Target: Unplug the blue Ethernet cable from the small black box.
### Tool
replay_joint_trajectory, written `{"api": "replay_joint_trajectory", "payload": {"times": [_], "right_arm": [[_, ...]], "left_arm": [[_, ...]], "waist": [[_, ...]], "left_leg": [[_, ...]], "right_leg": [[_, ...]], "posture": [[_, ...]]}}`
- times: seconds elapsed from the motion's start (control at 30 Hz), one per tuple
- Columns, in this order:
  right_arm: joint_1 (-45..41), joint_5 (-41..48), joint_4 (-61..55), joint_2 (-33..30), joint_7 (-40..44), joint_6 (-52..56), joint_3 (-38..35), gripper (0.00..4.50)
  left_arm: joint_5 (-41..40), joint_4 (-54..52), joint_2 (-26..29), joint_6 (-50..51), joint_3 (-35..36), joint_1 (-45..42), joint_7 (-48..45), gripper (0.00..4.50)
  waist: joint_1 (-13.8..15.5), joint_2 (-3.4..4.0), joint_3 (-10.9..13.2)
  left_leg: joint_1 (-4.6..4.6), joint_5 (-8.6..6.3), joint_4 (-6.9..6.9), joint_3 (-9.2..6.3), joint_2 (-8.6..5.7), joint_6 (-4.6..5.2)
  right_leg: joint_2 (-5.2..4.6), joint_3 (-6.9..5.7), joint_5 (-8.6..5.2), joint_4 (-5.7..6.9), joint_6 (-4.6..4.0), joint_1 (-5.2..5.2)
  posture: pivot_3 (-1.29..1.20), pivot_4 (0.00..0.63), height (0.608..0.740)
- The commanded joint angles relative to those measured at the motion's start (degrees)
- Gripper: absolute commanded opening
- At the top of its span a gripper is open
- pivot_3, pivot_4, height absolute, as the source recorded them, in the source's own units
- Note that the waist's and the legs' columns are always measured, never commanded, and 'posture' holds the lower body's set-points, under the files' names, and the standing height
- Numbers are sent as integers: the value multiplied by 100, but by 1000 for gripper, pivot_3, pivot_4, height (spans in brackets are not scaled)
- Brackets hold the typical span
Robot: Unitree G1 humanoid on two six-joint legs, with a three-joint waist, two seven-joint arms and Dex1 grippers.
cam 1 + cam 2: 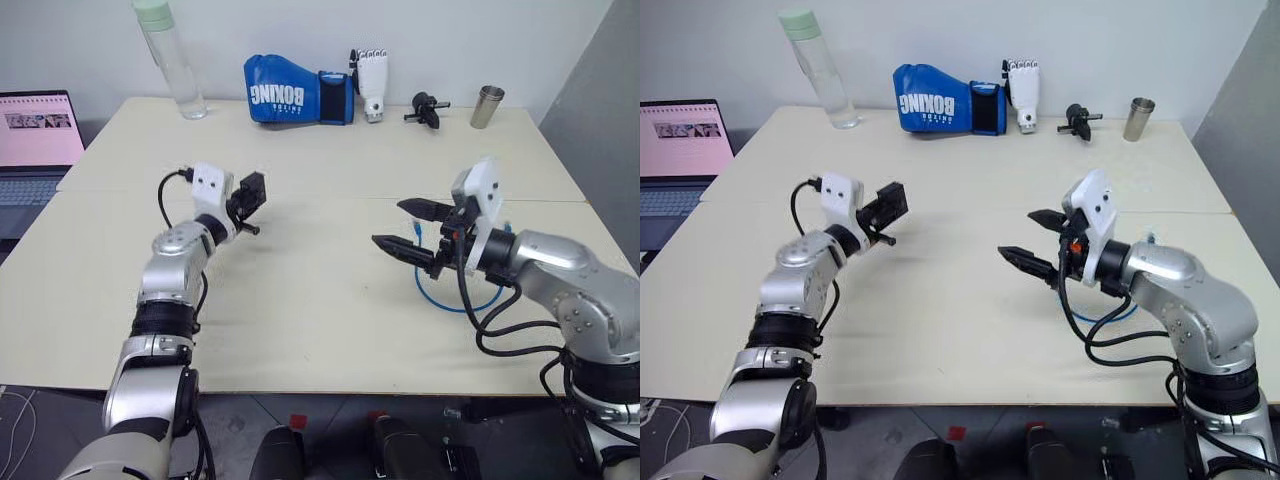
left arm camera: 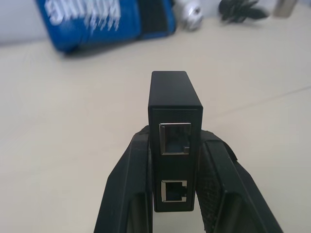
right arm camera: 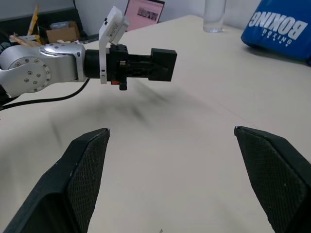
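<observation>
On the far left, beside the table (image 1: 300,330), I saw an open laptop (image 1: 38,140) with a pink screen. At the back of the table a clear bottle (image 1: 172,60) with a pale green cap stood upright. Then came my left gripper (image 1: 250,200), held above the table surface. Its two fingers were closed on the small black box (image 1: 253,190), one finger on each side. In the left wrist view the small black box showed two ports on the edge that faced the camera, and nothing was plugged in them.

At the back centre lay a blue boxing glove (image 1: 298,92), and next to it a white robotic hand (image 1: 373,82), a black bolt-like gadget (image 1: 427,107) and a steel cup (image 1: 487,106).

More to the right, my right gripper (image 1: 410,228) was also above the table, pointing toward the left one, well apart from it. Its fingers stood wide open and I saw nothing between them. The blue Ethernet cable (image 1: 437,297) lay in a loop on the table under and behind the right gripper, partly hidden by the arm. It was not connected to the small black box.
</observation>
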Motion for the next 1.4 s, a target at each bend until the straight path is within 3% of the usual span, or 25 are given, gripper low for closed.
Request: {"api": "replay_joint_trajectory", "payload": {"times": [0.03,0.23,0.3,0.5,0.77,0.9,1.13,1.23,1.4], "right_arm": [[328,-465,-48,85,-78,-654,230,4352],[438,-646,59,104,-35,-818,334,4352],[407,-689,96,103,-24,-828,341,4363],[386,-752,112,89,-1,-833,360,4363],[402,-562,-31,-71,73,-598,130,4363],[388,-263,-128,-307,121,-309,-192,4363],[404,761,128,-1314,629,668,-1298,4363],[601,758,260,-1751,828,732,-1414,4363],[657,763,333,-1800,753,705,-1389,4363]], "left_arm": [[250,620,-144,-863,137,-81,548,798],[325,1791,-309,-1604,144,-391,567,798],[329,2134,-320,-1751,165,-500,560,1503],[240,2649,-323,-1922,290,-675,408,2664],[104,1796,55,-1376,285,-567,-330,4486],[7,748,489,-643,240,-332,-891,4486],[-501,-1373,2166,1115,-34,284,-3047,4486],[-724,-1632,2620,1392,4,319,-3594,4486],[-756,-1511,2897,1519,58,416,-3873,4486]], "waist": [[3,-4,-7],[4,-5,-6],[8,-6,-6],[4,-5,-6],[2,-7,-5],[-5,-6,-6],[-20,-4,-3],[-13,-5,-3],[-8,-5,-4]], "left_leg": [[3,0,-1,-2,0,0],[8,0,0,0,-3,0],[8,0,1,-4,-3,0],[8,0,-1,-2,-4,0],[7,0,-1,-4,-4,-1],[8,1,-2,-3,-2,-2],[11,1,-3,-3,2,-2],[11,0,-8,-1,2,-1],[20,-1,-2,-6,1,2]], "right_leg": [[0,-3,0,-3,0,4],[0,-3,1,-2,3,10],[0,-9,1,-2,3,11],[1,-8,1,-4,3,11],[1,-10,1,-3,3,11],[2,-9,1,-3,2,11],[2,-10,0,-1,1,11],[2,-9,-2,-6,0,9],[3,-12,-4,-2,-1,19]], "posture": [[0,150,740],[0,150,740],[0,150,740],[0,150,740],[0,150,740],[0,150,740],[0,150,740],[0,150,740],[0,150,740]]}}
